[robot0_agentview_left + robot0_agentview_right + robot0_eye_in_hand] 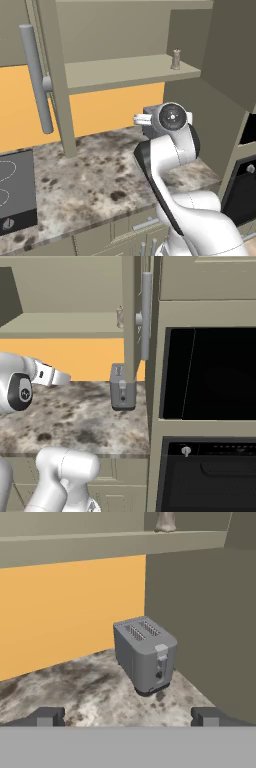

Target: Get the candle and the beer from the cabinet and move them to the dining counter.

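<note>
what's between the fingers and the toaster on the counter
Only bare speckled worktop: in the hand view the open gripper faces the grey toaster, nothing standing on the stretch between them.

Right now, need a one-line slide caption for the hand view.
Open end effector hovers over granite worktop, facing a grey toaster against the orange wall.

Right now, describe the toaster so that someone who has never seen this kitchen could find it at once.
Start at the speckled granite worktop under the open wall cabinet, backed by an orange wall. Follow the worktop to its right-hand corner, where it meets the tall beige oven unit. There stands the toaster: a small grey box with two slots on top and a lever on its end, the only appliance standing on the stone.
</note>
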